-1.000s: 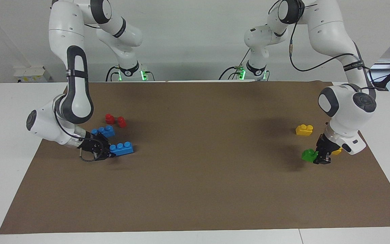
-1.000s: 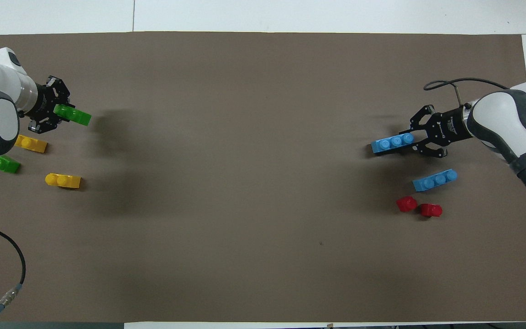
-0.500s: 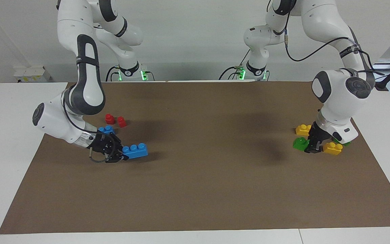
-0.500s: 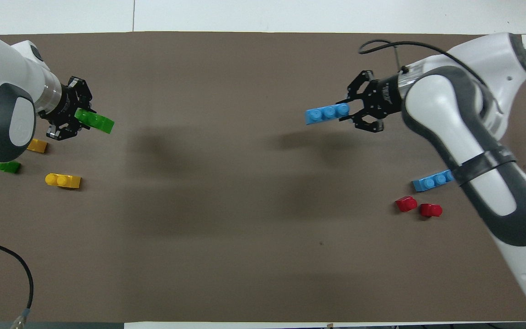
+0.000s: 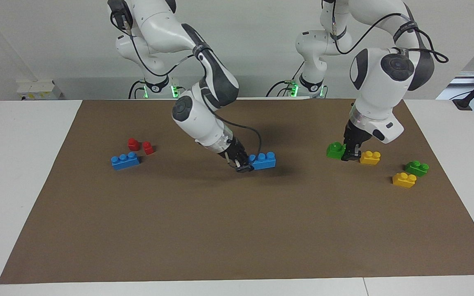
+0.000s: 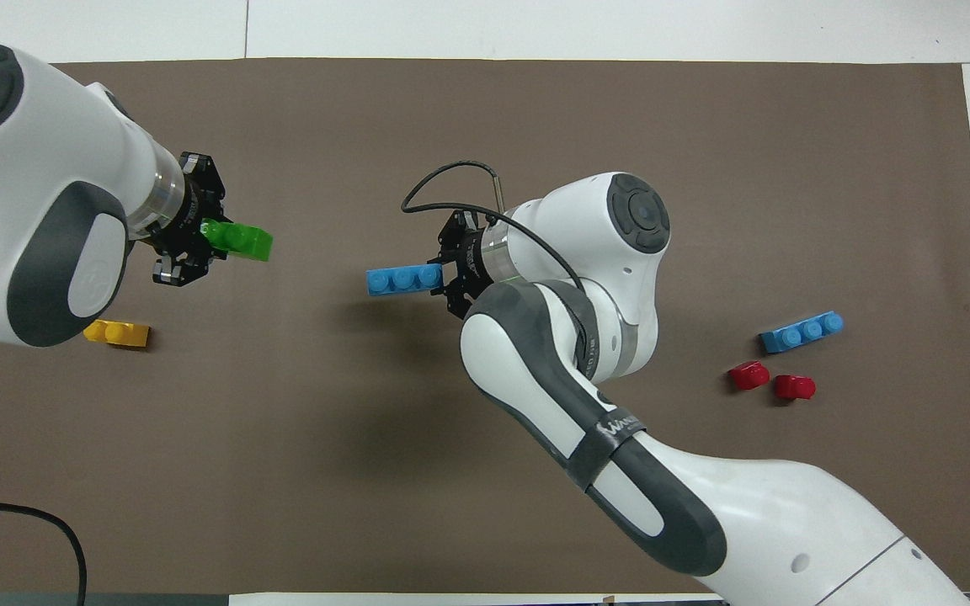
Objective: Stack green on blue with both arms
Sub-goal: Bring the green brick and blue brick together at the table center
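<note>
My left gripper (image 5: pixel 349 153) is shut on a green two-stud brick (image 5: pixel 335 150) and holds it well above the mat; it also shows in the overhead view (image 6: pixel 199 246) with the green brick (image 6: pixel 239 240). My right gripper (image 5: pixel 243 165) is shut on one end of a light blue three-stud brick (image 5: pixel 263 160), held low over the middle of the mat; the overhead view shows the gripper (image 6: pixel 449 279) and the blue brick (image 6: pixel 402 279). The two held bricks are apart, studs up.
A second blue brick (image 5: pixel 125 160) and two red pieces (image 5: pixel 140 146) lie toward the right arm's end of the brown mat (image 5: pixel 237 230). A second green brick (image 5: pixel 417 167) and two yellow bricks (image 5: pixel 370 157) (image 5: pixel 404 179) lie toward the left arm's end.
Both arms have swung in from the table's ends toward the middle, each carrying its brick. The right arm moved farther; the gap between the green and blue bricks has shrunk.
</note>
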`<control>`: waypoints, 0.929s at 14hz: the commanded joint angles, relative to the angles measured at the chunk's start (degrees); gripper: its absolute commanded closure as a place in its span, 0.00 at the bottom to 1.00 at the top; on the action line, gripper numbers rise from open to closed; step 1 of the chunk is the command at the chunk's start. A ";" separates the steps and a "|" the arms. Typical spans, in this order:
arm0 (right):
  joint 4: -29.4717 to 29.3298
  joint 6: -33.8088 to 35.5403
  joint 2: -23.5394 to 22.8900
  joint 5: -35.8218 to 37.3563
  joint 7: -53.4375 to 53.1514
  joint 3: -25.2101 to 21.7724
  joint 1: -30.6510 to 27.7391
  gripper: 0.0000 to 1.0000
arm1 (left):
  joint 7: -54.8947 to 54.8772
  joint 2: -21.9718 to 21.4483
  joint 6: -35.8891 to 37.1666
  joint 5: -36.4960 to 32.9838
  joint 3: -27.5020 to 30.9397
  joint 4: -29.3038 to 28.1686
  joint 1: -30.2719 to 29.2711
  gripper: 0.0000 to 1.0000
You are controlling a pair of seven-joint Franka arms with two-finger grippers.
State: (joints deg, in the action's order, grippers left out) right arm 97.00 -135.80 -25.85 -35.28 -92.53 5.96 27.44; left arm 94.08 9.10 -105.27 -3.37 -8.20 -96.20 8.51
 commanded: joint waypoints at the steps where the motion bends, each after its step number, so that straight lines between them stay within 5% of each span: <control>1: 0.65 -4.54 -2.97 -1.54 -1.94 -0.33 1.21 1.00 | 5.75 -1.80 0.50 0.38 0.73 -2.40 3.26 1.00; 4: 0.65 -7.10 -5.26 -1.98 -4.94 -0.33 2.09 1.00 | 12.51 -3.38 -2.21 0.38 0.81 -6.34 7.12 1.00; 8: 1.44 -8.96 -6.32 -1.99 -6.44 -0.33 2.18 1.00 | 22.46 -7.25 -17.57 -0.94 0.90 -19.17 11.96 1.00; 13: 3.64 -11.50 -6.14 -2.07 -6.09 -0.33 2.09 1.00 | 30.53 -2.61 -25.75 -4.36 0.90 -20.86 14.95 1.00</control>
State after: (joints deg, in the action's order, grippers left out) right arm 99.34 -145.49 -32.44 -35.47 -98.65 5.80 29.17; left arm 120.46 5.74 -127.05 -5.38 -8.22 -115.36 21.47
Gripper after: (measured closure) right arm 0.652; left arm 0.656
